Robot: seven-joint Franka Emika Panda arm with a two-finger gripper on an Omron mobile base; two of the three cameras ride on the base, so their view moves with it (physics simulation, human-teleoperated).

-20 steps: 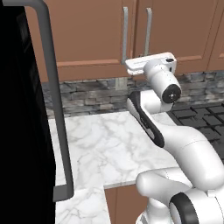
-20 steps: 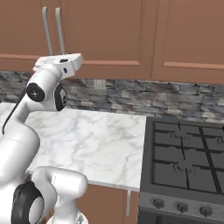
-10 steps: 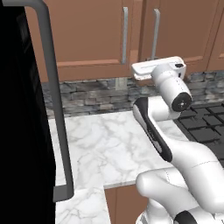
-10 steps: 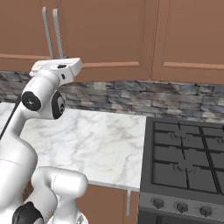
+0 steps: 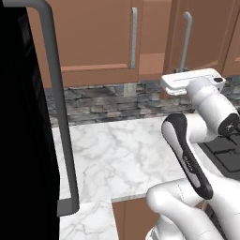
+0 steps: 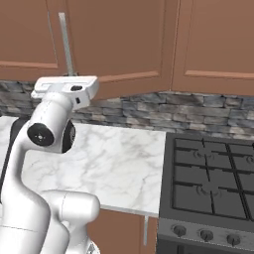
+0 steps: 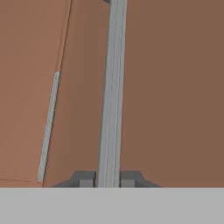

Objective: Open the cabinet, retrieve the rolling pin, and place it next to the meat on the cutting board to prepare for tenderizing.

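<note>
The brown wall cabinet has two flat doors with slim silver bar handles. My gripper is shut on the lower end of the right door's handle, one dark fingertip on each side of the bar. That door stands slightly ajar, with a lighter gap between the two doors. The white hand is just below the handle; in the right base view the hand sits under the same bar. The left door's handle is untouched. The rolling pin, meat and cutting board are out of view.
A white marble counter runs below the cabinet, backed by grey stone. A tall black appliance with a long grey handle stands close on the left. A black stove borders the counter on the right.
The right door has swung outward with my gripper still shut on its handle. That handle has drifted away from the left door's handle, and the gap between the doors has widened.
</note>
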